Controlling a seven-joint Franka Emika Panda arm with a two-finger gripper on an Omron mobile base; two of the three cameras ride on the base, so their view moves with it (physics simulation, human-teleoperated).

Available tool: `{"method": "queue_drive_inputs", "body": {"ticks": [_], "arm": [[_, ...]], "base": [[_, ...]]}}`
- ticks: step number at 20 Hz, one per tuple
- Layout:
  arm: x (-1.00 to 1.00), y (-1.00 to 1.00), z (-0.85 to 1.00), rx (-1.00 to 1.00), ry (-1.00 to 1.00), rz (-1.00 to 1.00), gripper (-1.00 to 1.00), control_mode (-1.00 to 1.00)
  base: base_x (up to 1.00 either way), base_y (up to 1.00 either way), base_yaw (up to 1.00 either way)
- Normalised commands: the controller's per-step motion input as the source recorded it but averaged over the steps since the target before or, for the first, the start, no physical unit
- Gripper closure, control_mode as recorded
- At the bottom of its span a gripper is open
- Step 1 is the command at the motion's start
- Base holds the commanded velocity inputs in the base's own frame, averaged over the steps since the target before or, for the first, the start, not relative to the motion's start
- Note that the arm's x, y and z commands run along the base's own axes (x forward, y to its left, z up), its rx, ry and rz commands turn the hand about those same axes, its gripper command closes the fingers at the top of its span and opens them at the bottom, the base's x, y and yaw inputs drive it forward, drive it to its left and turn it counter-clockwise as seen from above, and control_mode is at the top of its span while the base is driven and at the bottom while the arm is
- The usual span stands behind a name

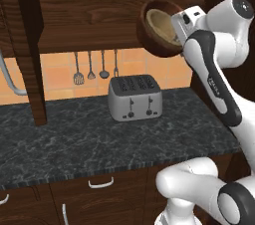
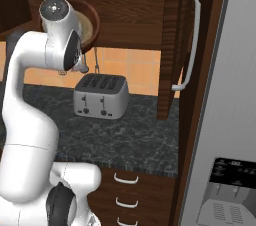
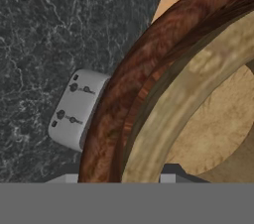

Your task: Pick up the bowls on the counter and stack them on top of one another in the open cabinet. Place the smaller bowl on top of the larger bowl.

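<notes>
The larger bowl (image 1: 155,40) hangs in the air well above the counter (image 1: 94,139), tipped on its side so its mouth faces out toward the arm, at the height of the open cabinet (image 1: 89,15) and in front of the cabinet's wooden back panel. The smaller bowl (image 1: 162,25) sits nested inside it, its pale tan inside showing within the dark reddish-brown rim. In the hand view the two rims run side by side, the brown rim of the larger bowl (image 3: 134,84) on the outside and the tan rim of the smaller bowl (image 3: 188,99) just within it. The gripper (image 3: 121,176) is closed partway on the stacked rims, with one dark finger tip on either side of them, so it holds both bowls together. Below, a silver toaster (image 1: 134,97) stands on the counter against the orange tiled wall, where several utensils (image 1: 94,67) hang. In the right base view the arm's white upper link covers most of the bowls (image 2: 90,25)
</notes>
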Motion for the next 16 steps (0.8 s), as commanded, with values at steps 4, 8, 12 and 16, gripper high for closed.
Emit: {"method": "queue_drive_inputs", "body": {"ticks": [4,8,12,16], "arm": [[0.72,0.0,0.01,0.0,0.06,-0.01,1.0,-1.0],[0.8,0.0,0.11,0.0,0.05,-0.02,1.0,-1.0],[0.89,0.0,0.07,0.0,0.04,-0.04,1.0,-1.0],[0.96,0.0,0.0,0.0,0.09,-0.06,1.0,-1.0]], "base": [[0.0,0.0,0.0],[0.0,0.0,0.0],[0.0,0.0,0.0],[0.0,0.0,0.0]]}}
